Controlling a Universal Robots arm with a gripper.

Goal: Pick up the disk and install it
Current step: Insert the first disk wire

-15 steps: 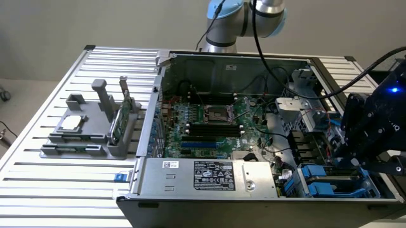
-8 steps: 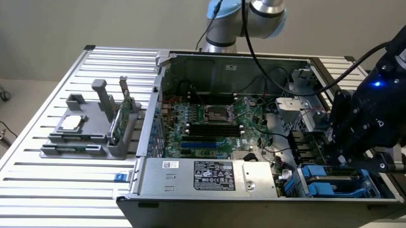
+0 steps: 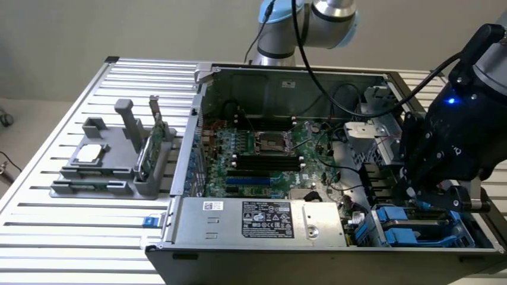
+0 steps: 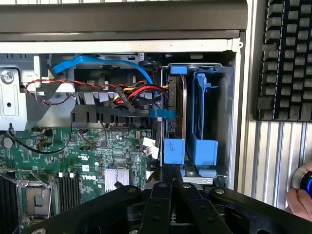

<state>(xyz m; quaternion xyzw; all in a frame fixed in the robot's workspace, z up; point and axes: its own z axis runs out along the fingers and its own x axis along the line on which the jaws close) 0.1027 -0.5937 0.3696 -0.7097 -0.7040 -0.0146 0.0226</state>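
Note:
The disk [image 4: 176,105] stands on edge in the drive bay [image 4: 222,117] of the open computer case [image 3: 262,237], its blue rail end [image 4: 174,151] facing my gripper. Beside it in the bay sits an empty blue carrier [image 4: 202,141]. In the exterior view the blue-railed disk [image 3: 396,221] lies at the case's near corner on that view's right. My gripper [image 4: 170,171] hangs above the bay, fingers pressed together, tips at the disk's blue rail end with nothing between them. The gripper [image 3: 431,199] hovers right over the bay.
The motherboard [image 3: 262,154], loose red and blue cables [image 4: 117,85] and the power supply [image 3: 262,219] crowd the case. A grey stand [image 3: 111,172] on the exterior view's left holds a small silver chip [image 3: 89,153] and a green card [image 3: 154,145]. A keyboard [image 4: 287,58] and a hand [image 4: 298,204] lie beyond the case.

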